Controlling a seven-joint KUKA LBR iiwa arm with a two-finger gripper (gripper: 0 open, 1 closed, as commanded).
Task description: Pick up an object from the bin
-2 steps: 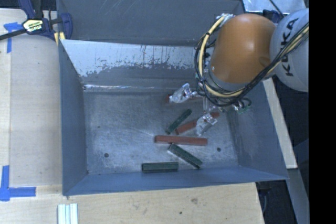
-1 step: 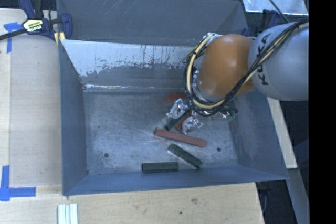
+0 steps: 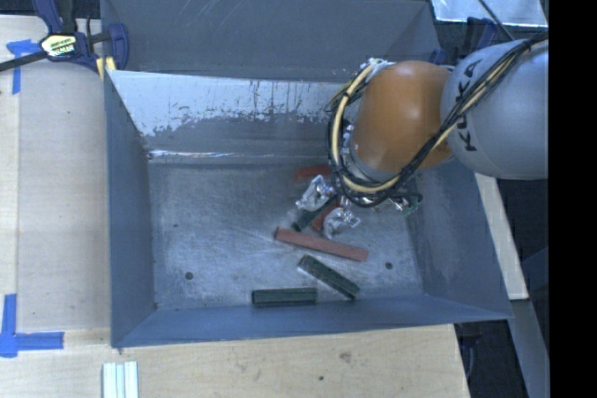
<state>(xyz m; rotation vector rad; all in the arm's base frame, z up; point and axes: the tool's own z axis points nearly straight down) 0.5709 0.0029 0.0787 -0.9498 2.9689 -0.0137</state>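
Observation:
My gripper (image 3: 326, 206) hangs low over the middle right of the bin floor, under the orange cover. Its metal fingers (image 3: 313, 194) stand apart, one to each side of a small dark green and red piece (image 3: 309, 221) lying between the tips. Just below the tips a long reddish-brown flat stick (image 3: 321, 244) lies across the floor. A short red piece (image 3: 312, 172) sits just behind the gripper, toward the back wall.
Two dark green-grey bars lie near the front wall: one slanted (image 3: 327, 278), one flat along the front edge (image 3: 284, 297). The arm with its cover and cables hangs over the bin's right side.

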